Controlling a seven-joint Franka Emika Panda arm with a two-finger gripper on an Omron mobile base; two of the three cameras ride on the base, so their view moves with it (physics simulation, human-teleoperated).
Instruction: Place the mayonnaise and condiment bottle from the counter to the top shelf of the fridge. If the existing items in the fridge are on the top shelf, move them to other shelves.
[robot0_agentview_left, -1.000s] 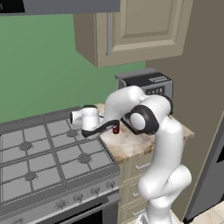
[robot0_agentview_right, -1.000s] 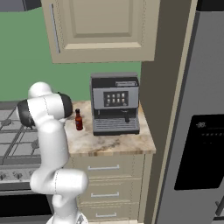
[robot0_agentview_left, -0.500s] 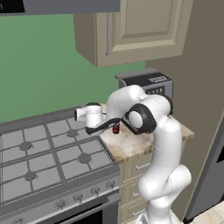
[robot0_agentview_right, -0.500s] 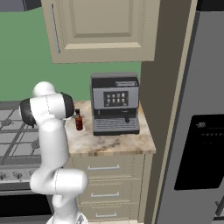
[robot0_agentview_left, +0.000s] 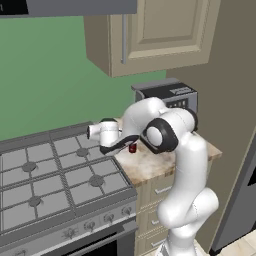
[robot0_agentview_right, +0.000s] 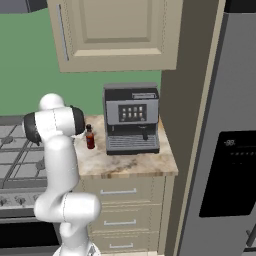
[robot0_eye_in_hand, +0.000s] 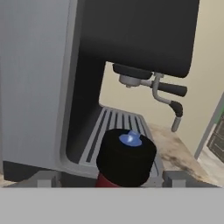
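Since the earlier frame the arm has barely moved, still at the bottle (robot0_agentview_right: 90, 137). That bottle (red, black cap) stands on the counter (robot0_agentview_right: 125, 167) just left of the coffee machine (robot0_agentview_right: 132, 117), between the gripper's (robot0_eye_in_hand: 117, 177) spread fingers, not gripped.

tabletop (robot0_agentview_right: 125, 165): between the stove (robot0_agentview_left: 55, 175) on its left and the fridge (robot0_agentview_right: 225, 150) on its right
coffee machine (robot0_agentview_right: 131, 117): on the tabletop, at the far side
condiment bottle (robot0_agentview_right: 90, 137): upright on the tabletop, just left of the coffee machine
pincer (robot0_eye_in_hand: 114, 177): its fingers either side of the condiment bottle's cap
cabinet (robot0_agentview_right: 117, 35): on the wall above the tabletop
drawers (robot0_agentview_right: 122, 205): below the tabletop
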